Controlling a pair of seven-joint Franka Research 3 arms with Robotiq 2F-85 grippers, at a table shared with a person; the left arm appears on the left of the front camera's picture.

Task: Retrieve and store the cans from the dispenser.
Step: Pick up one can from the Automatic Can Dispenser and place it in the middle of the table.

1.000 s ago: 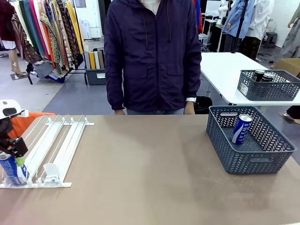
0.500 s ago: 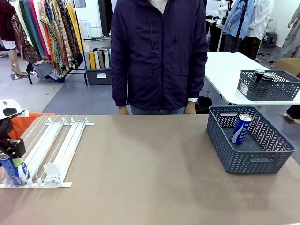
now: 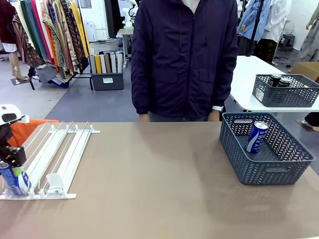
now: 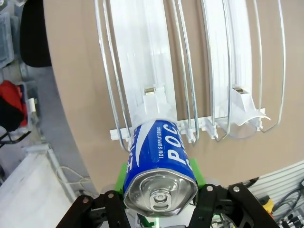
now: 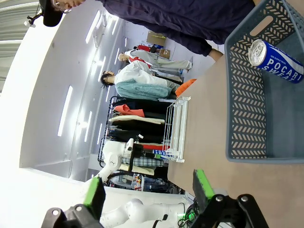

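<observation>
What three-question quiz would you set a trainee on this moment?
1. True or false: the left gripper is shut on a can at the dispenser.
2. How many cans stand in the near basket? A: none. B: one. C: four.
3. Fill in: the right gripper is ___ and holds nothing.

Key: 1 true. 2 B, one standing can. 3 open.
</observation>
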